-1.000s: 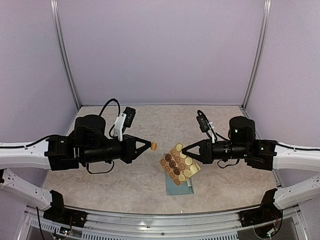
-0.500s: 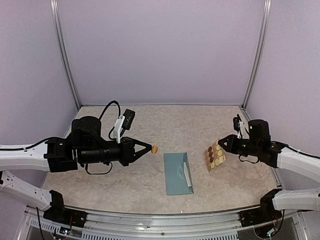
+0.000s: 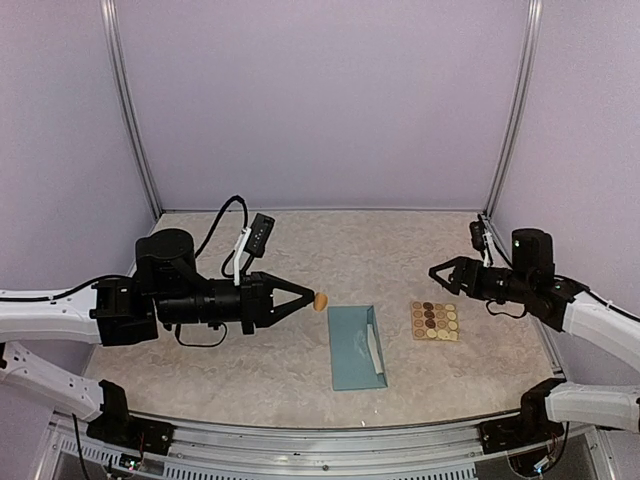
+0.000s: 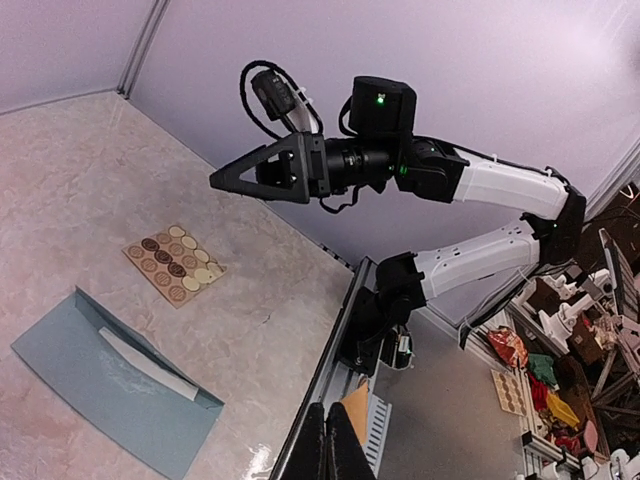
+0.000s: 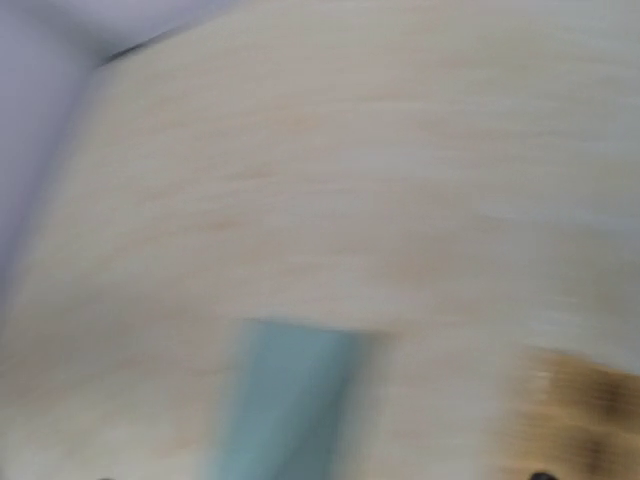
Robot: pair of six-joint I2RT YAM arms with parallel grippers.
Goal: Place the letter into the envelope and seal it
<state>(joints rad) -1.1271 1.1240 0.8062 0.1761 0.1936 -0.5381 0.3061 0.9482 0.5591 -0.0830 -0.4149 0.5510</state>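
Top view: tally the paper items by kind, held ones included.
Teal envelope: 1
Sticker sheet: 1
Single round sticker in left gripper: 1
White paper edge at envelope's mouth: 1
Total: 4

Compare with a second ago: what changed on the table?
The right tool carried the sticker sheet from over the envelope to the right, laid it on the table and opened, letting go. The left tool edged right, shut on a round sticker. The envelope stayed put.
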